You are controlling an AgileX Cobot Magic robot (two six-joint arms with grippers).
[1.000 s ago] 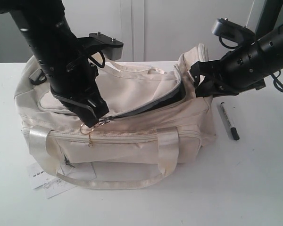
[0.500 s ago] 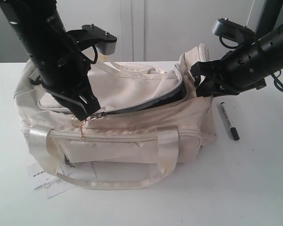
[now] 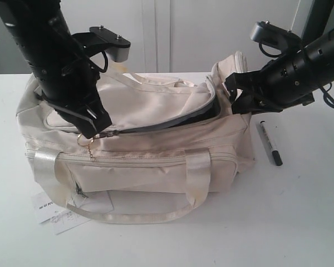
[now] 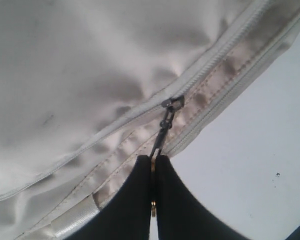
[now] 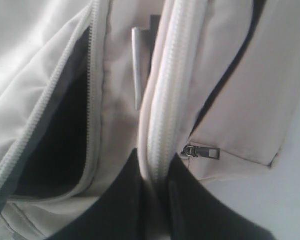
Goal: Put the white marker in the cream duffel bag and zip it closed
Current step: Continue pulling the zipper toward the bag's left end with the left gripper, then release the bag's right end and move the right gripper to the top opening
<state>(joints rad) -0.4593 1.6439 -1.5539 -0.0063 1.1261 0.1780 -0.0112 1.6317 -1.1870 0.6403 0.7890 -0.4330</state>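
Items counted: one desk (image 3: pixel 300 222), one bag, one marker, two arms, two claws.

Far left, near edge: one white paper tag (image 3: pixel 53 214) lies flat on the desk, partly under the bag's left end.

The left claw (image 3: pixel 97 129) comes down onto the left half of the bag's top. In the left wrist view its two black fingers (image 4: pixel 135 190) are pressed together with no visible gap, pinching the dark zipper pull (image 4: pixel 163 131). One gold charm (image 3: pixel 88 146) hangs on a short chain just below that claw, against the front panel.

The cream duffel bag (image 3: pixel 156 172) stands upright in the middle of the desk. Two strap handles (image 3: pixel 197 178) are seen: one looped down the front, one lying across the top behind the opening. From the pull rightward the top zipper is parted, showing a dark interior. A second zipper on the front panel is closed.

The right claw (image 3: pixel 236 97) grips the bag's upper right end. In the right wrist view its fingers are clamped on the fabric rim beside the zipper teeth.

The white marker (image 3: pixel 269 143) lies flat on the desk just right of the bag, outside it and untouched by either claw, black cap toward the near edge.
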